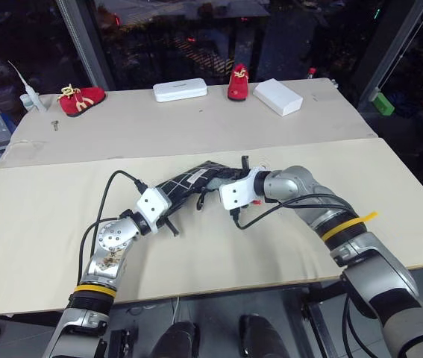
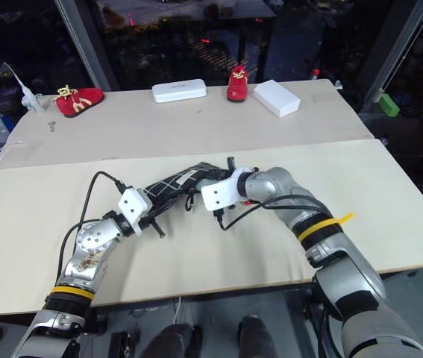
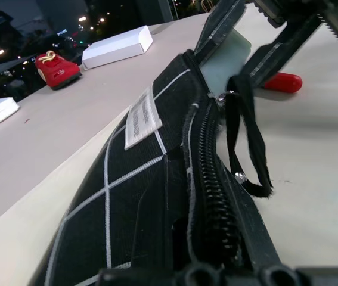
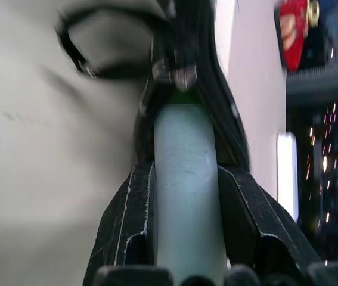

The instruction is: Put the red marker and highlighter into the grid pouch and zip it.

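My left pincer [image 1: 168, 221], fully closed, pinched one end of the flat black fabric pouch with white grid lines [image 1: 189, 181] and held it raised off the pale desk [image 1: 62, 209], its zipper running away from my fingers toward the far mouth. My right pincer [image 4: 186, 179], part open, clamped the stubby pale mint-green translucent highlighter [image 4: 186, 190] between its two black fingers [image 4: 127, 220], the darker green cap tip leading and lying right at the zipper pull and black wrist loop [image 3: 249, 143]. The red-capped end of the slim marker [image 3: 281, 82] lay on the desk just beyond the pouch; I could not tell how much of its body was hidden behind my right pincer. I judged the step in hand to be feeding the highlighter into the pouch, with the marker and the zipping yet to come. To do it well, the highlighter's long axis needed to line up with the opening, and the loop and pull had to be kept from snagging the cap. The left grip needed to hold the fabric taut, since a slack mouth would fold shut. Release would be sound only once most of the barrel was inside.
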Controlling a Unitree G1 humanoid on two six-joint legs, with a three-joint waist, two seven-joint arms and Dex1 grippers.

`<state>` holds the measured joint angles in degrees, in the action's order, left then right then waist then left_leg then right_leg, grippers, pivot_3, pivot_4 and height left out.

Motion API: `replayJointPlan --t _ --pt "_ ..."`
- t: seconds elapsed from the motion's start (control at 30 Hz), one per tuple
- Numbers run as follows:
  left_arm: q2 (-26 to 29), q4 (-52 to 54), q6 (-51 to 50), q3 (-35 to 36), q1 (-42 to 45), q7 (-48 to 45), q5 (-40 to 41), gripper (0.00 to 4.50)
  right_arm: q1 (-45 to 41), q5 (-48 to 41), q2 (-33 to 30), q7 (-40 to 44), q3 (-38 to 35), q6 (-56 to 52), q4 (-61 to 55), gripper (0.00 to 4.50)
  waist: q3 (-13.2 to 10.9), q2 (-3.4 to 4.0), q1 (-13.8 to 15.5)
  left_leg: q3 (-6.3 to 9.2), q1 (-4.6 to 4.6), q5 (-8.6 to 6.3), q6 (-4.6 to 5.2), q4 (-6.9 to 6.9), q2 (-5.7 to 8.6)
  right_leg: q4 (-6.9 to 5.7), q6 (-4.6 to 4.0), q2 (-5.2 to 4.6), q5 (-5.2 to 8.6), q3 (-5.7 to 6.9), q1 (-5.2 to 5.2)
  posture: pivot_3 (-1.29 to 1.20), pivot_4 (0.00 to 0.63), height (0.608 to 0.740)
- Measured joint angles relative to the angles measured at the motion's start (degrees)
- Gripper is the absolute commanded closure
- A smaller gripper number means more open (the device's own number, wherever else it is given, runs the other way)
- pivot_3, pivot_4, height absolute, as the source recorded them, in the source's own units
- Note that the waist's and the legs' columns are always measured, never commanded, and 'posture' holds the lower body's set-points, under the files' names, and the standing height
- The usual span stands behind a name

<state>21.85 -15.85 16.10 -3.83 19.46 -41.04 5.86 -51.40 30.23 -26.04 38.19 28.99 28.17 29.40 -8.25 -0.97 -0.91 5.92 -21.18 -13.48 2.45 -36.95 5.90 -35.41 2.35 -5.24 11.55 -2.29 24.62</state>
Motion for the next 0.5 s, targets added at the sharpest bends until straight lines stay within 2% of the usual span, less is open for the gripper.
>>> replayJointPlan --t 0.2,0.27,0.4,0.43,0.5 --pt "-0.05 0.14 0.01 -0.13 -0.53 -0.4 0.01 4.5 0.0 -0.22 0.57 0.11 -0.23 3.36 1.66 3.45 0.0 0.0 -0.12 0.0 0.01 0.01 -0.02 0.0 0.0 -0.05 0.0 0.02 0.0 -0.01 0.01 0.0 0.15 0.74" --pt "-0.08 0.3 0.04 -0.12 -0.64 -0.41 0.02 4.5 0.0 -1.27 0.91 0.59 -0.47 3.61 2.29 2.42 0.0 0.0 -0.15 0.0 0.01 0.01 -0.02 0.0 -0.01 -0.13 -0.01 0.02 0.0 -0.03 0.06 0.0 0.15 0.74" --pt "-0.82 0.56 0.0 -0.09 -0.62 0.19 0.02 4.5 -0.06 -5.77 3.74 2.94 -0.63 4.21 2.59 1.09 0.0 0.0 -0.49 -0.02 0.01 0.03 -0.07 0.0 -0.01 -0.36 -0.01 0.01 0.0 -0.05 0.2 0.0 0.15 0.74" --pt "-0.85 0.74 0.0 -0.1 -0.63 0.26 0.02 4.5 -0.21 -5.78 3.71 2.77 -0.78 4.1 2.98 0.84 0.0 0.0 -0.41 -0.01 0.0 0.04 -0.1 0.0 0.0 -0.37 -0.01 0.01 0.0 -0.05 0.22 0.0 0.15 0.74" --pt "-0.85 1.35 -0.02 -0.09 -0.63 0.47 0.01 4.5 -1.37 -5.91 3.25 2.36 -1.59 3.9 4.64 0.84 0.0 0.0 -0.25 -0.02 -0.01 0.06 -0.13 -0.01 0.02 -0.37 -0.01 -0.01 0.0 -0.06 0.23 0.0 0.15 0.74"
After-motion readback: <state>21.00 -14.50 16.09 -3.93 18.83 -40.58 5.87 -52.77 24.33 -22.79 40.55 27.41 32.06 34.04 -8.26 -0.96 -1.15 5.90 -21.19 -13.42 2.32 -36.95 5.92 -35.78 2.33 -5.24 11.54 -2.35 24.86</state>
